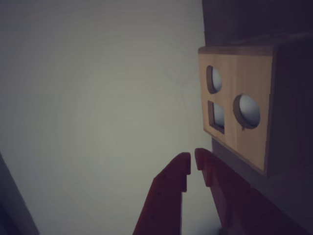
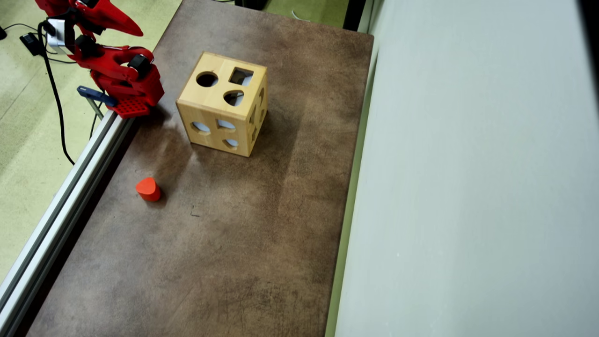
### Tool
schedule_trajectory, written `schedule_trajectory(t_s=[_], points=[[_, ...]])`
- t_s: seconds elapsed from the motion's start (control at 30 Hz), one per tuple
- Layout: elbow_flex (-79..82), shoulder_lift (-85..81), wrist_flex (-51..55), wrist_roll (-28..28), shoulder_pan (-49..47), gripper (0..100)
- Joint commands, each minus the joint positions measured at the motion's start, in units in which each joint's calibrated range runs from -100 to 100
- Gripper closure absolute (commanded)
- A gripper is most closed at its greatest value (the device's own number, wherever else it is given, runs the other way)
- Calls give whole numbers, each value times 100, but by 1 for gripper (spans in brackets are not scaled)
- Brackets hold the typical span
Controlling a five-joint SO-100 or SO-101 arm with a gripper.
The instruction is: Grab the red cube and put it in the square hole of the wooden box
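Observation:
The wooden box (image 2: pixel 220 105) stands on the brown table, and the square hole (image 2: pixel 241 76) is a dark cut-out in its top face, beside a round one and a teardrop one. In the wrist view the wooden box (image 1: pixel 259 142) fills the right side and shows a four-cornered cut-out (image 1: pixel 216 116) among rounded ones. My red gripper (image 1: pixel 192 162) points past the box's left edge toward a pale wall, its tips almost touching with nothing between them. In the overhead view the gripper (image 2: pixel 135 32) is folded back at the top left, well clear of the box. The red cube is out of view.
A red rounded block (image 2: pixel 148 189) with a teardrop-shaped face sits on the table's left side, in front of the box. An aluminium rail (image 2: pixel 70 187) runs along the table's left edge, and a pale wall (image 2: pixel 468 187) borders the right edge.

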Motion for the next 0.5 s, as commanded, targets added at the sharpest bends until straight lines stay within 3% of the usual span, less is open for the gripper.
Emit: schedule_trajectory(t_s=[0.0,0.47], points=[[-33,26,25,190,-11,97],[-24,18,17,225,-70,97]])
